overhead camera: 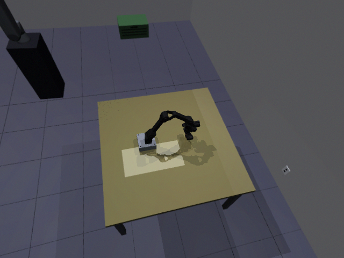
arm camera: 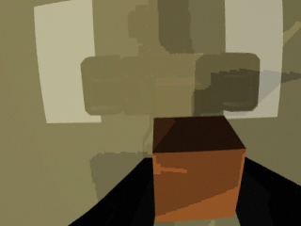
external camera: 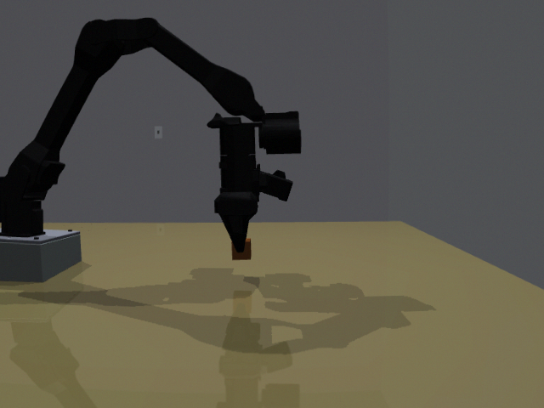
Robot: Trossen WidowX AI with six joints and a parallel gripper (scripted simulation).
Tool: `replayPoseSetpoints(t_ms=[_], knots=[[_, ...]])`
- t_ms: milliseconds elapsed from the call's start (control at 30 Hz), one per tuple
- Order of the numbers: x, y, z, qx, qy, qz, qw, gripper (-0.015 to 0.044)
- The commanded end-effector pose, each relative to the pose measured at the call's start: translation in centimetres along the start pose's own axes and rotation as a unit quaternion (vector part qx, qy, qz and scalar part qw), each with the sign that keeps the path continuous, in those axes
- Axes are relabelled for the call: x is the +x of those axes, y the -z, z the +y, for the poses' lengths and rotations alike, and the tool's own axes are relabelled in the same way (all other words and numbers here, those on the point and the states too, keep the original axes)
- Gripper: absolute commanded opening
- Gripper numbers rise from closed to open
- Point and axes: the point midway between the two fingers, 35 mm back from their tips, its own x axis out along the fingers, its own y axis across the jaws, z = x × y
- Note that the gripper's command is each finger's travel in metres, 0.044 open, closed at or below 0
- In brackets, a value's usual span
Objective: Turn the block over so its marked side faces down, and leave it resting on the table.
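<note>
The block (external camera: 247,255) (arm camera: 198,162) is a small orange cube with a dark shaded side towards the top of the wrist view. My gripper (external camera: 240,249) (arm camera: 192,166) points straight down and is shut on the block, with one black finger against each side. The block hangs level, a little above the table (overhead camera: 172,191) (external camera: 461,351), with a gap between it and its reflection in the exterior view. The arm hides the block in the top view. No mark can be made out on the faces that show; the underside is hidden.
The arm's grey base (overhead camera: 147,148) (external camera: 26,258) stands on the table to the left of the gripper. Bright light patches and the arm's shadows lie on the tabletop. A green box (overhead camera: 134,27) and a black pedestal (overhead camera: 41,69) stand on the floor away from the table.
</note>
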Motion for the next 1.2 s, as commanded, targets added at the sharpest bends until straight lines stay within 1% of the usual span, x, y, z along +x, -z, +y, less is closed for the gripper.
replayPoseSetpoints(t_ms=[0,500,1000,1167], knots=[[0.28,0.05,-0.09,0.001,0.002,-0.017,1.000,0.0000],[1.11,-0.10,-0.13,0.001,0.003,-0.128,0.992,0.0000],[1.02,0.59,-0.09,0.001,0.002,-0.237,0.972,0.0000],[0.96,0.71,-0.08,0.001,0.002,-0.247,0.969,0.0000]])
